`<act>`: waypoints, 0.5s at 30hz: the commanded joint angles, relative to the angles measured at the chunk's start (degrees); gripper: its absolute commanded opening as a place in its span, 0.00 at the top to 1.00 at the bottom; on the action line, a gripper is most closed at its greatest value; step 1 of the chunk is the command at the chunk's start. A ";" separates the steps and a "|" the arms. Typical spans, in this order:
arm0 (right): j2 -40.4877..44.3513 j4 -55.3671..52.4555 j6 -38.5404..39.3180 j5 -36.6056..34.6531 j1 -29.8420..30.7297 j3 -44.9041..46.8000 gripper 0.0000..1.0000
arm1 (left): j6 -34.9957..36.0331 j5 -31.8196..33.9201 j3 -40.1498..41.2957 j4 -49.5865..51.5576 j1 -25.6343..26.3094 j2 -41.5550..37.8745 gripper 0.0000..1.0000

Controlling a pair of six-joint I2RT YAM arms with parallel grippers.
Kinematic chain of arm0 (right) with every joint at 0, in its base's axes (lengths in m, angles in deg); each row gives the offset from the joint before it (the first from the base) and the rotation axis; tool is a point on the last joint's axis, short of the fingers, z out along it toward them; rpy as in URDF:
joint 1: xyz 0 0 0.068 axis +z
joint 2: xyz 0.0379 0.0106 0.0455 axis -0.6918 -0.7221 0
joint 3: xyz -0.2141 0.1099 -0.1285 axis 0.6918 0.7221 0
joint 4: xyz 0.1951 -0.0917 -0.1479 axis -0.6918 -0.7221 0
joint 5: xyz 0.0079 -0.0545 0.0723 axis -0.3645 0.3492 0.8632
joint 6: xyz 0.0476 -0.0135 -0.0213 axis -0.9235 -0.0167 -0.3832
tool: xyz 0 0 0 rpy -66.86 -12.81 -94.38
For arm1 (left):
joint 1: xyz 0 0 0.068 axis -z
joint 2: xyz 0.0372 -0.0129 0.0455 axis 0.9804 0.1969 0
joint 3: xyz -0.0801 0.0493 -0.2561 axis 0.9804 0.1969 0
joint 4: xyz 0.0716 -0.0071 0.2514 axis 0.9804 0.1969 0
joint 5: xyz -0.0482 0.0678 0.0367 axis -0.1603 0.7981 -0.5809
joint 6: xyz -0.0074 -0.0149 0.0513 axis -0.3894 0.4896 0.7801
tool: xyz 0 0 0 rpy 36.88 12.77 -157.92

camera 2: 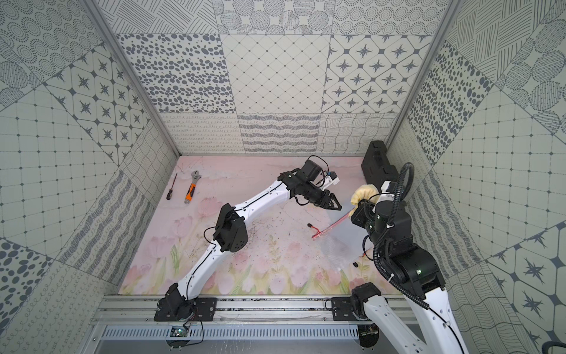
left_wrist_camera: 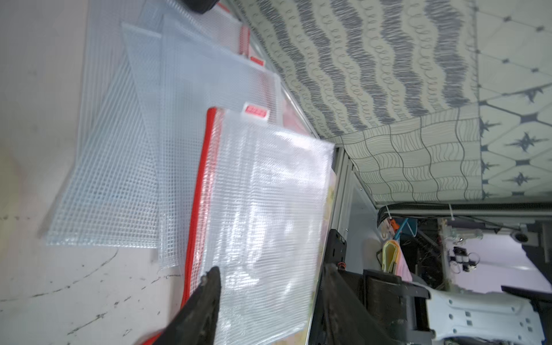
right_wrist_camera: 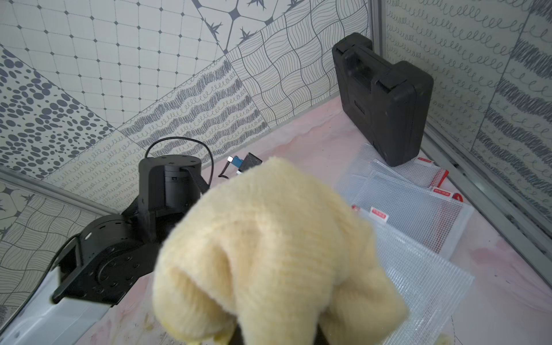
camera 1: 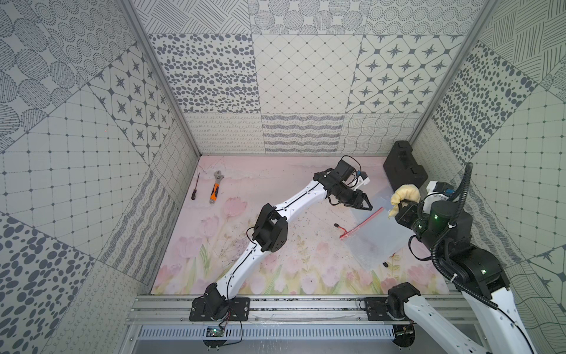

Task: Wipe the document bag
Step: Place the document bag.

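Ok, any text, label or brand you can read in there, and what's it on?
Nothing is legible.
Red tag on a document bag: white print, blurred.
Red tags on the other bags: print too small.
Black case: moulded mark on its side, unreadable.
Wrench: markings too small to tell.
Yellow cloth: no text.

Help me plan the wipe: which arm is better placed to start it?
Right. The right gripper is shut on the yellow cloth beside the document bag; the left gripper is open, without a cloth.
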 commanded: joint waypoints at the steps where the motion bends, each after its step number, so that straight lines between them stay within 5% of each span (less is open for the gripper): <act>1: -2.44 1.95 0.61 2.50 -0.09 2.19 1.00 | -1.76 11.03 3.56 1.85 -1.58 -1.12 0.35; 6: -9.26 5.18 0.73 12.60 -0.04 5.95 1.00 | -7.95 28.23 33.59 -9.70 -10.32 -23.71 0.32; 10: -17.75 15.45 -1.90 22.82 3.27 10.15 1.00 | -15.86 36.73 61.66 -17.67 -23.49 -46.93 0.31; 12: -25.18 17.36 -1.07 18.80 9.94 7.90 1.00 | -16.66 41.24 72.00 -18.75 -27.98 -58.82 0.28; 15: -41.54 17.54 2.35 16.04 17.89 -1.01 0.99 | -15.92 51.78 80.91 -14.38 -29.72 -74.20 0.11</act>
